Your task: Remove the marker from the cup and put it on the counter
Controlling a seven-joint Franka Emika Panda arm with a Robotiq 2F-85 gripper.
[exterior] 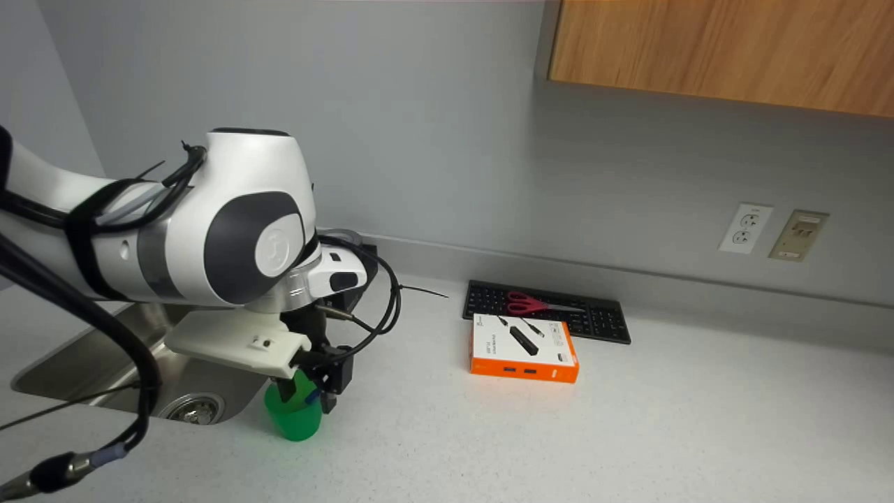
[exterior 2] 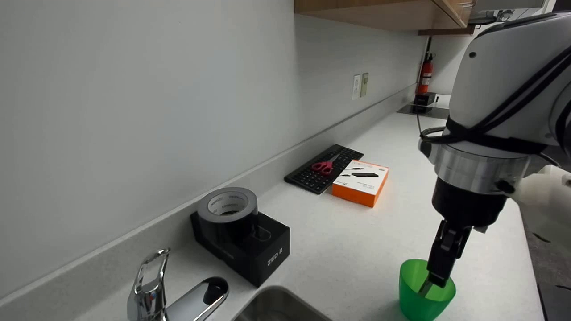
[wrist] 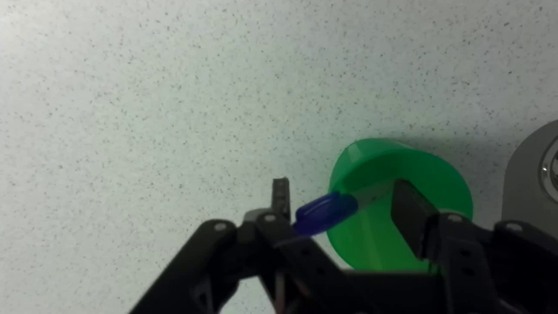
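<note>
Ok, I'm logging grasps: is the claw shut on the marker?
No, the wrist view shows the claw open, fingers wide apart with the marker between them.

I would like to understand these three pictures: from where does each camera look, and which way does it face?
In an exterior view: above the counter, facing the wall; the arm shows from the left edge.
In an exterior view: near the faucet, facing along the counter; part of the arm shows at the right.
Wrist view: by the gripper, looking down at the cup and marker; its open fingers show from the bottom.
Both exterior views share the orange-sided box, keyboard and scissors.
</note>
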